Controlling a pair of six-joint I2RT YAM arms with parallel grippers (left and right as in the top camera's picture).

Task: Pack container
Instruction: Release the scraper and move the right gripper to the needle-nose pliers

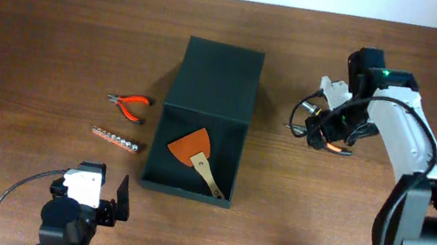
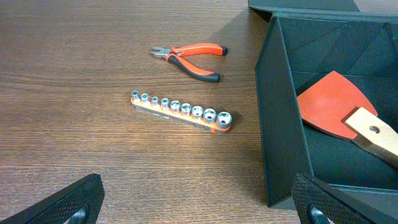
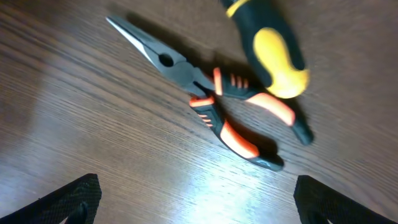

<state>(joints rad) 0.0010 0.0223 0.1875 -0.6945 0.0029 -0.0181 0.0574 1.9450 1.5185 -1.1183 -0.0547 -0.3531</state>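
Soft, even light fills the overhead view, which is sharp throughout, with faint short shadows on the table (image 1: 35,36) and a dim interior in the container (image 1: 213,76). The left wrist view is crisp, with a soft shadow beside the container's far left wall. The right wrist view is blurred: the long-nose pliers (image 3: 202,102) look soft, the yellow handle (image 3: 273,56) is smeared, and pale glare lies on the near wood.

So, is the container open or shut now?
Open. The container has its lid swung back, and the orange scraper inside is in plain view.
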